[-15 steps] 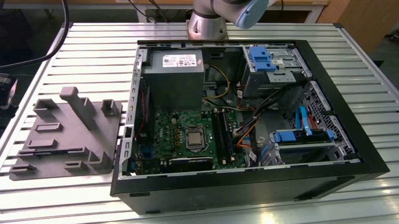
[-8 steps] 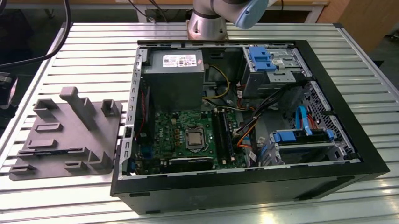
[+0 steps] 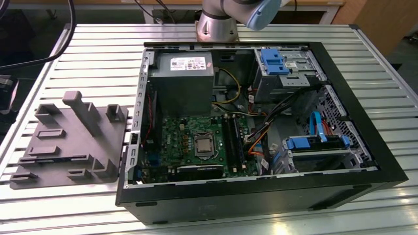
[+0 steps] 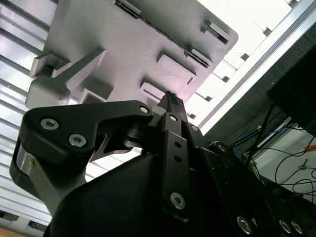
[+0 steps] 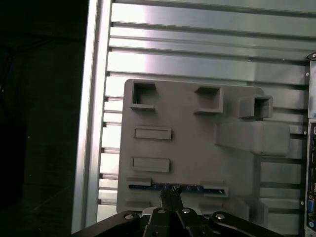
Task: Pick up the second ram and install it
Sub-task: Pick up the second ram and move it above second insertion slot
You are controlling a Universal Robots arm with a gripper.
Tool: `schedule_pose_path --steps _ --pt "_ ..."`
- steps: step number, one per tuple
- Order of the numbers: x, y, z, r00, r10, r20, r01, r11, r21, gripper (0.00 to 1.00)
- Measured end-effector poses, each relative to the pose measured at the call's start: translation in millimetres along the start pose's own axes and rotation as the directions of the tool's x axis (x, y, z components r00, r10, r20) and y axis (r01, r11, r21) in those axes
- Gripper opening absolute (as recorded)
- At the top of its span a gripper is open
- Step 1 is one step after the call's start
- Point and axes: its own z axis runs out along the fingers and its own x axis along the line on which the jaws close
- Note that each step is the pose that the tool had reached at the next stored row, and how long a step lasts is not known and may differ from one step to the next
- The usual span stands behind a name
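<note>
On the exterior view's left you have the grey tray (image 3: 65,147) on the slatted table (image 3: 98,49). In the first wrist view the second ram (image 5: 202,188) sits in the long slot at one edge of that tray. The gripper (image 5: 170,193) hangs over the ram's middle with its fingers pressed together, and the tips are well above it. Further right, the open computer case (image 3: 261,196) holds the motherboard (image 3: 196,142), and cables (image 3: 258,139) cross its edge.

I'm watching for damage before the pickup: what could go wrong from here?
The second ram sits edge-up in the grey tray; the gripper, fingers together above it, could hit that thin edge if it descends unopened. Inside the computer case, orange cables lie beside the memory sockets and might snag it.
</note>
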Motion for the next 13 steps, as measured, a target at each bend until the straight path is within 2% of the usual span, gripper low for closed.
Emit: schedule_pose_path --steps 13 --pt "0.0 0.0 0.1 0.9972 -0.075 -0.0032 0.075 0.9972 -0.0020 0.11"
